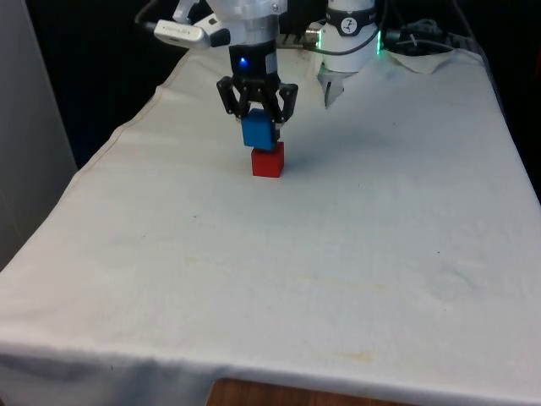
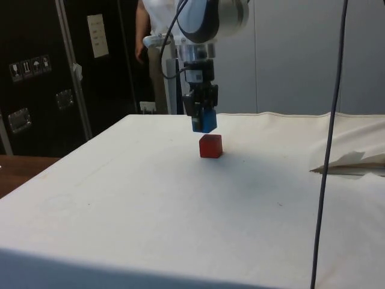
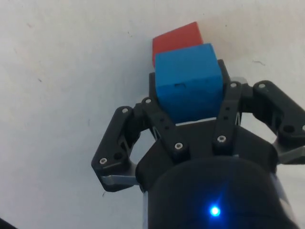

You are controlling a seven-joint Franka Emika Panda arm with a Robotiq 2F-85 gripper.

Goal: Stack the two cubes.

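While the tool (image 1: 257,118) grips the blue cube (image 1: 257,131) just above the red cube (image 1: 268,160) mid-desk, we judge placing underway; next, centre it, lower, release.

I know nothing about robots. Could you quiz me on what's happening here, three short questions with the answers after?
1. True or false: the blue cube already rests on the red cube.
2. What is the hand holding? A) the red cube B) the blue cube C) nothing
3. Fill in: the red cube sits on the white ____.

Key:
1. False. The side view shows a gap between them; the blue one hangs just above.
2. B.
3. cloth.
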